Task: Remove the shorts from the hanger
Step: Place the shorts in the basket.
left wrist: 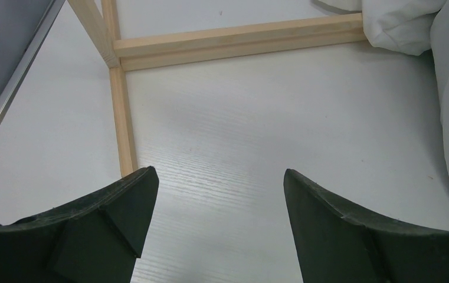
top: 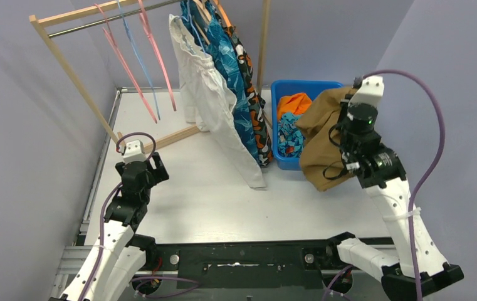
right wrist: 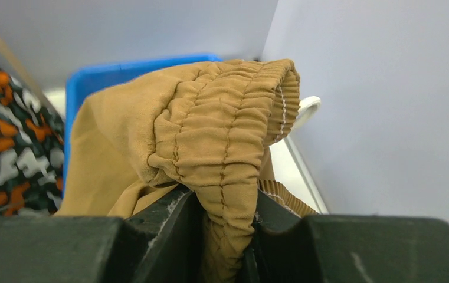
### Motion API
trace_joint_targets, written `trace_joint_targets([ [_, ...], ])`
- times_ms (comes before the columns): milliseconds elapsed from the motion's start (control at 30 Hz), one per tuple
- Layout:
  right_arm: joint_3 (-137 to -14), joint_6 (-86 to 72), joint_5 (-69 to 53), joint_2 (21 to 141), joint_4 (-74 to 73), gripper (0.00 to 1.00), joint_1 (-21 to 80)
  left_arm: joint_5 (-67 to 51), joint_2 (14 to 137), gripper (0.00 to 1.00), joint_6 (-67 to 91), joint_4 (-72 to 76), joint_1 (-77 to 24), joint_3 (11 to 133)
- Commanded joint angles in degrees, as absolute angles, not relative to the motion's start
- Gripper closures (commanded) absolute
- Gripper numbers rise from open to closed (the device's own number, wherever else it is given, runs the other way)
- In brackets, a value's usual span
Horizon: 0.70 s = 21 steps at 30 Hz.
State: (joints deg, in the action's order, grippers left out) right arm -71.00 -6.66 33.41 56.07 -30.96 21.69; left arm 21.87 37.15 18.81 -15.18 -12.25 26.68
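My right gripper [top: 345,111] [right wrist: 225,203] is shut on the elastic waistband of the plain brown shorts [top: 321,135] [right wrist: 222,118]. They hang from it above the right side of the blue bin [top: 304,83] [right wrist: 127,71]. White shorts [top: 214,100] [left wrist: 446,76], blue patterned shorts [top: 232,69] and camouflage shorts [top: 252,94] [right wrist: 9,147] hang from the rail, their hangers mostly hidden at the top edge. Orange shorts [top: 293,103] and teal shorts [top: 291,138] lie in the bin. My left gripper [top: 141,168] [left wrist: 220,177] is open over bare table.
The wooden rack [top: 79,81] stands at the back left, its base bars [left wrist: 233,41] just ahead of my left gripper. Two pink hangers [top: 123,59] and a blue one [top: 138,50] hang bare on the rail. Grey walls close in left and right.
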Motion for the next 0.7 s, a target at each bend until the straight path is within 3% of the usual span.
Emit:
trace_joint_targets([
  [0, -86.1, -0.7, 23.6, 63.6, -26.3, 1.00, 16.9, 21.3, 37.1, 0.22, 17.8, -11.7, -12.0, 27.8],
  [300, -98.6, 1.3, 13.2, 82.2, -20.1, 1.00, 7.0, 21.1, 36.7, 0.22, 17.5, -11.3, -12.1, 27.5],
  [600, -94.6, -4.6, -5.9, 106.9, -25.9, 1.00, 0.5, 21.6, 36.1, 0.22, 17.2, -11.0, -12.0, 27.3],
  [667, -91.8, -7.1, -5.0, 111.4, -25.5, 1.00, 0.5, 21.7, 36.0, 0.22, 17.1, -10.9, -11.9, 27.2],
])
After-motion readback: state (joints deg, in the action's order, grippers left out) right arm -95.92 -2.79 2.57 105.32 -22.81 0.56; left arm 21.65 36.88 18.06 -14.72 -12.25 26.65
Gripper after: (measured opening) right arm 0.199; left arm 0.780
